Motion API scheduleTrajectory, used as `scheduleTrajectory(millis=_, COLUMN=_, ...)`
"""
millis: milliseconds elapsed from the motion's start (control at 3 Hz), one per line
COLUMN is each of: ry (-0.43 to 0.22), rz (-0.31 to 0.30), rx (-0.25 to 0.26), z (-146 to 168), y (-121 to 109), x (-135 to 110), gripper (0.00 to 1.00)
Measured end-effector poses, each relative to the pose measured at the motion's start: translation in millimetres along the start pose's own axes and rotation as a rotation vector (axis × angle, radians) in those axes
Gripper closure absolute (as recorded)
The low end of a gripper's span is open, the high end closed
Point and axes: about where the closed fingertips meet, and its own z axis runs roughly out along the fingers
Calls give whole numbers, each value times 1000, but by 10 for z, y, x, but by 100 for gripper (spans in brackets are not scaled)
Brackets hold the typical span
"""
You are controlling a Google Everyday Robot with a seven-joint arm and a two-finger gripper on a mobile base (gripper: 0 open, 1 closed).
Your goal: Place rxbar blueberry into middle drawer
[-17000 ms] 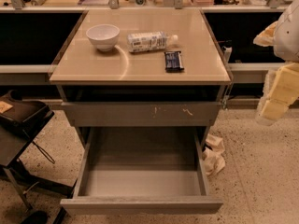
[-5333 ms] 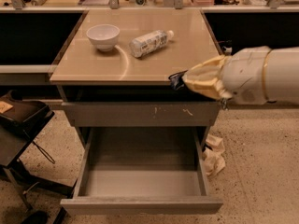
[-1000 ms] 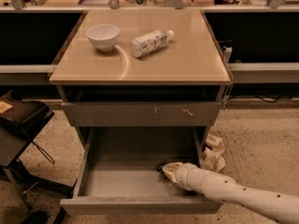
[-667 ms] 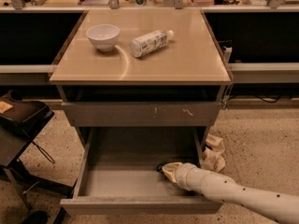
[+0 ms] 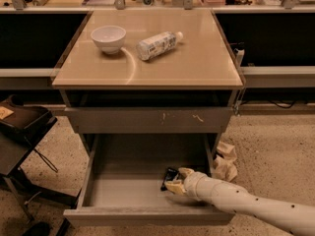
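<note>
The middle drawer (image 5: 123, 191) is pulled open below the counter, its grey floor showing. The rxbar blueberry (image 5: 169, 178), a small dark wrapped bar, is low inside the drawer at its right side, at or just above the floor. My gripper (image 5: 173, 183) reaches in from the lower right on a cream arm, and its tip is right at the bar. The bar is no longer held.
On the counter top (image 5: 197, 63) stand a white bowl (image 5: 108, 37) and a white-labelled plastic bottle (image 5: 157, 44) lying on its side. A shut drawer front with pale scratches (image 5: 147, 120) sits above the open one. Crumpled paper (image 5: 225, 162) lies on the floor at right; a black chair (image 5: 22, 132) stands left.
The arm has stayed inside the drawer at its right side. The dark bar now shows just beyond the gripper tip.
</note>
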Motion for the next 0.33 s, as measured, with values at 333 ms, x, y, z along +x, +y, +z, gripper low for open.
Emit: scheduleTrajectory(millis=333, ry=0, rz=0, rx=0, z=0, y=0, x=0, gripper=0)
